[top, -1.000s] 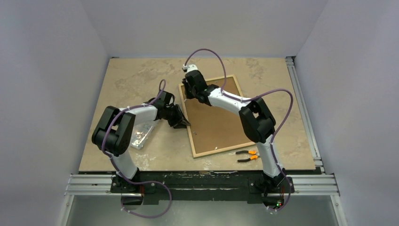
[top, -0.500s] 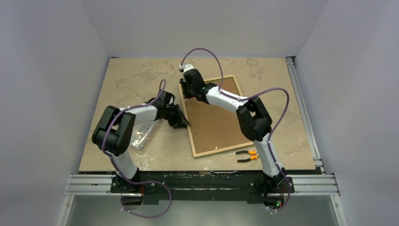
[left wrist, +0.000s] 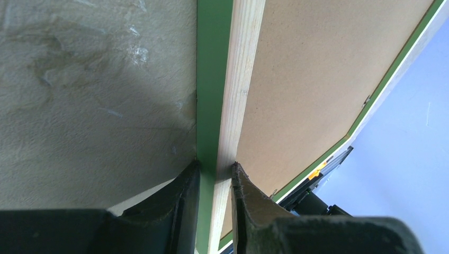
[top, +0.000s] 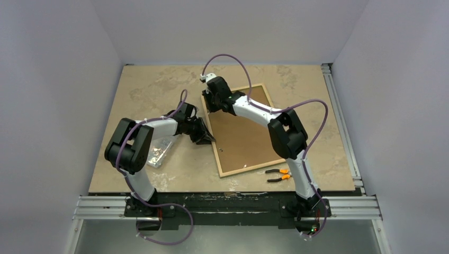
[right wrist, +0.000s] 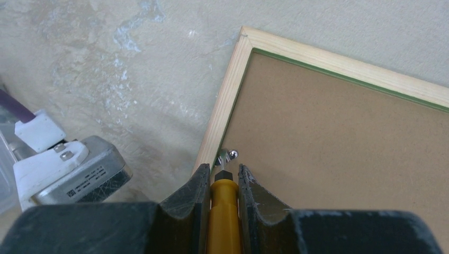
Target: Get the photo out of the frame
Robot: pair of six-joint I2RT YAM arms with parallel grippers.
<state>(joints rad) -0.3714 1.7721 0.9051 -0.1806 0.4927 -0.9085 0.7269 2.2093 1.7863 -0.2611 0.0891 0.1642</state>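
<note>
The frame (top: 253, 168) lies face down on the table, its pale wood rim and green edge around the photo's plain brown back (top: 241, 135); the printed side is hidden. My left gripper (top: 207, 138) is shut on the frame's left rail (left wrist: 241, 79), one finger on each side of it (left wrist: 216, 165). My right gripper (top: 209, 103) hovers near the frame's far left corner. It is shut (right wrist: 223, 168) on a yellow-handled screwdriver (right wrist: 224, 211). The screwdriver's tip rests at a small metal tab (right wrist: 227, 156) where the brown back (right wrist: 339, 148) meets the rim (right wrist: 339, 66).
Orange-handled pliers (top: 278, 174) lie by the frame's near right corner. A clear plastic box (top: 160, 151) sits left of the left gripper. A grey module on a white mount (right wrist: 79, 169) is close to the right gripper's left. A metal rail (top: 339, 121) runs along the table's right edge.
My right arm has shifted slightly left and away along the frame's far left corner, still holding the screwdriver. The left gripper has barely moved, but the frame's near end has shifted slightly right.
</note>
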